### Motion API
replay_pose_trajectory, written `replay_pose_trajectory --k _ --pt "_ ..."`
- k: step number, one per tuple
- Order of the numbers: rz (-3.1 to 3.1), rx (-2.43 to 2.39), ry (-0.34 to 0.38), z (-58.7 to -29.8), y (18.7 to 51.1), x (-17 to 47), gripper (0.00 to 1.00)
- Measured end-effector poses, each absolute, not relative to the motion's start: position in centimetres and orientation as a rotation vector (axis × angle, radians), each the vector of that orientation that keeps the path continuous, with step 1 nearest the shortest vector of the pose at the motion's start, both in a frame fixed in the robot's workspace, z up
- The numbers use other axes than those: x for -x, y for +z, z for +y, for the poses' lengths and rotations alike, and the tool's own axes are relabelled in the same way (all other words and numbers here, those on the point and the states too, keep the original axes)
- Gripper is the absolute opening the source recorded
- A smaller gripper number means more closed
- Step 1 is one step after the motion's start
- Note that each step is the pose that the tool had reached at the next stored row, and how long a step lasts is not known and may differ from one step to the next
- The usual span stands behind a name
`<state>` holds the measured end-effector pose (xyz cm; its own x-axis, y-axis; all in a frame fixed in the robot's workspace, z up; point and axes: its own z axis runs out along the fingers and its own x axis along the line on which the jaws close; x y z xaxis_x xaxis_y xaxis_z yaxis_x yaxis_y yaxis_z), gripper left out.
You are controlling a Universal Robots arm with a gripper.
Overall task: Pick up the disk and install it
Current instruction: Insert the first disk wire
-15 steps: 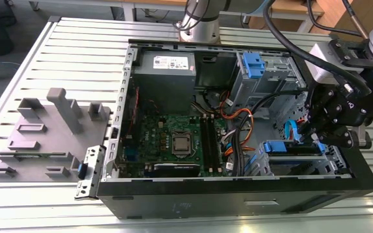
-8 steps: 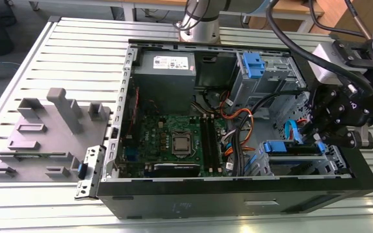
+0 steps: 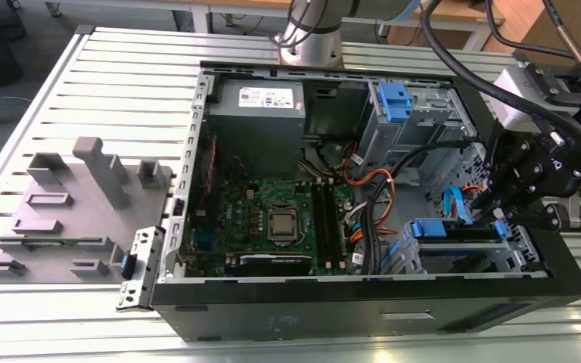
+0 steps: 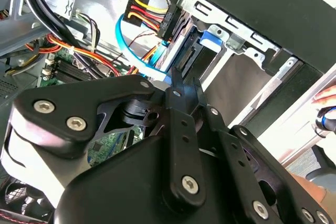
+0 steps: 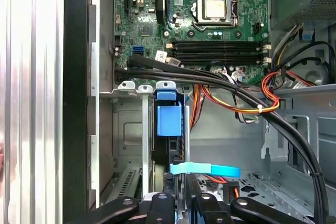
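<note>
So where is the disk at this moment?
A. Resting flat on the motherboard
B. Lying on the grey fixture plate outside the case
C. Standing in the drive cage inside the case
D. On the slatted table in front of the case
C: the disk, blue tab up, sits on edge in the drive cage inside the case, with the gripper right at its end.

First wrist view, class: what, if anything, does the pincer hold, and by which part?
It cannot be told. The pincer sits at the end of the disk opposite its blue tab, but whether it clamps is hidden.
</note>
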<state>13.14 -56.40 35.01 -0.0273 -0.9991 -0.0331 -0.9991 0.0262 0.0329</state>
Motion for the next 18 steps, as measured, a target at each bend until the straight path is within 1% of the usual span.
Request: replay_pose_trajectory --k 18 --pt "2.25 2.19 0.073 -56.4 34.97 -13.86 0.24"
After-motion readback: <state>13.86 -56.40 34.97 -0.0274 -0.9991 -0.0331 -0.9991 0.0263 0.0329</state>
